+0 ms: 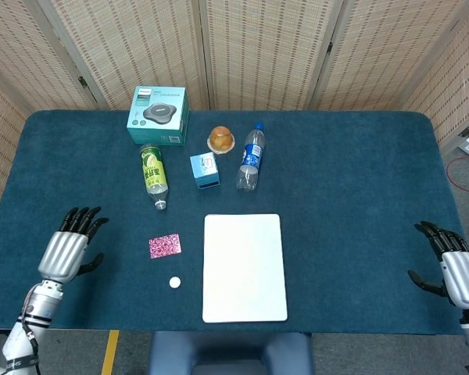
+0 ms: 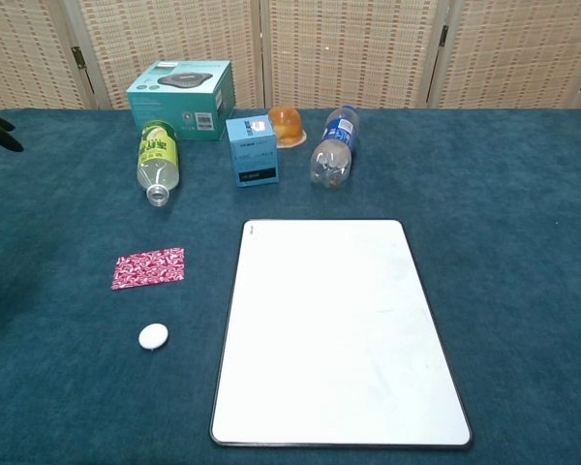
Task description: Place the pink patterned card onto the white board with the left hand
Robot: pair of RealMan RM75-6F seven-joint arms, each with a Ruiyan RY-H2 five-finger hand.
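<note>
The pink patterned card lies flat on the cloth: likely thin, light, hard to lift; pinch one edge. Left hand is empty, fingers extended.

Woven folding screens stand behind the blue-carpeted table.

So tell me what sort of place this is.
Probably an indoor robot test setup, not a home: woven folding screens wall off a table in blue cloth, yellow floor tape runs out from under the near edge, and assorted props lie by a white board.
</note>
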